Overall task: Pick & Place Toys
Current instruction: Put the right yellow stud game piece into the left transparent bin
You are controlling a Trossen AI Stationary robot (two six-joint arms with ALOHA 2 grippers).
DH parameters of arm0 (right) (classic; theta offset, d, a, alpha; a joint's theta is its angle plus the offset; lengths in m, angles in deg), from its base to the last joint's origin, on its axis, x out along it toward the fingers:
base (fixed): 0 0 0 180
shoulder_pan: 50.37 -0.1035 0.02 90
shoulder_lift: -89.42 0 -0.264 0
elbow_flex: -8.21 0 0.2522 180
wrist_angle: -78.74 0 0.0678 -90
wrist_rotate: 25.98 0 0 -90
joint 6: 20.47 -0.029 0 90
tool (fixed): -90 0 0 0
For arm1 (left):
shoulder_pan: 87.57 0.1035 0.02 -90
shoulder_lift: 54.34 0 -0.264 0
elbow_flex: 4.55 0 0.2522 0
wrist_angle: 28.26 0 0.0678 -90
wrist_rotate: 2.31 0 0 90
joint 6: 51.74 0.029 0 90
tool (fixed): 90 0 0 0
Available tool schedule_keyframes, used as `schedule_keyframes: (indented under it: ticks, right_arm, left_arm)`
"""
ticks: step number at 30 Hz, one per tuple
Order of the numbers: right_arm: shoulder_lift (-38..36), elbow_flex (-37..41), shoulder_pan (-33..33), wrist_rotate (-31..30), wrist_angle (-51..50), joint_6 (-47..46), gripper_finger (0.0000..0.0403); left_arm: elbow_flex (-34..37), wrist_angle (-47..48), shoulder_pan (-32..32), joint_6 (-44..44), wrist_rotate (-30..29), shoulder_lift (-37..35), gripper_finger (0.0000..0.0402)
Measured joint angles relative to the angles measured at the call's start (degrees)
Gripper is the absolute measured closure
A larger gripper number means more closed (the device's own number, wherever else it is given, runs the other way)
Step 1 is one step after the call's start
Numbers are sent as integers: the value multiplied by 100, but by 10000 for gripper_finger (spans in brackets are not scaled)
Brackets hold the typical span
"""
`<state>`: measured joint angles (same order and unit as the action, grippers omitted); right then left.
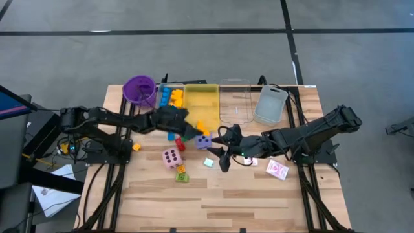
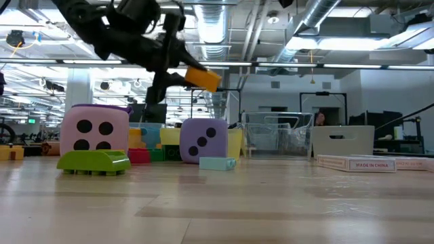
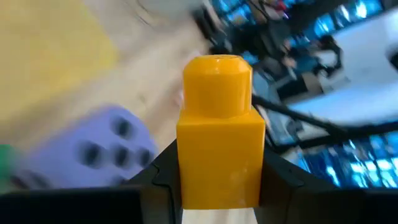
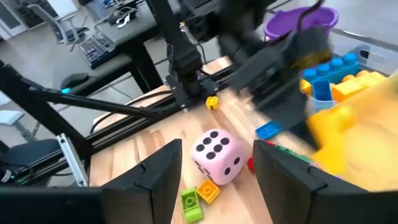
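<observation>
Pincers met near the middle of the desk (image 1: 259,194). The left pincer (image 1: 187,124) hung above the surface, closed on an orange block (image 3: 219,134), whose stud stood out beyond the dark fingers (image 3: 160,174); in the low view that block (image 2: 203,78) was clear of the wood, tilted, above the purple die (image 2: 203,141). From overhead, the held block lay just in front of the yellow tray (image 1: 202,97) and beside the purple die (image 1: 203,142).

The right pincer (image 1: 223,155) stood just to the right of the purple die, its fingers (image 4: 155,177) apart and with nothing between them; past them its wrist camera showed the pink die (image 4: 218,155), and a green block (image 4: 190,202) touching a small orange one (image 4: 208,190).

The pink die (image 1: 171,157) sat on the desk left of centre, with the green block (image 1: 183,175) close by. A pale blue block (image 2: 217,163) lay just before the purple die. A red-patterned card (image 1: 277,169) rested near the right arm. Yellow and blue blocks (image 1: 171,97) filled a tray next to the purple cup (image 1: 139,89). A clear tray (image 1: 235,98) and a grey tray (image 1: 270,105) stood at the far edge.
</observation>
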<state>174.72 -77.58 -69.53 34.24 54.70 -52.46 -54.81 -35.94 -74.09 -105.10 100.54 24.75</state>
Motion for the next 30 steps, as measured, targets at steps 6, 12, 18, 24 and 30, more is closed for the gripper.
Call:
schedule_keyframes:
  ticks: [6, 12, 18, 24, 30]
  right_arm:
    - [0, 3, -137, 3, -155, -264, 224]
    - [2, 5, -261, -13, -364, -455, 234]
    - [2, 9, -299, -14, -406, -466, 241]
    - [4, 9, -170, -26, -406, -404, 247]
    - [4, 9, -85, -26, -405, -404, 249]
  left_arm:
    - [-4, 153, 997, 445, 13, -349, 285]
    - [-6, 1428, 2009, 1290, -305, -1219, 287]
    - [-6, 3183, 2668, 2083, -942, -2152, 280]
    - [-6, 3592, 2853, 2498, -1003, -2492, 272]
    - [-6, 3606, 2851, 2788, -1136, -2344, 254]
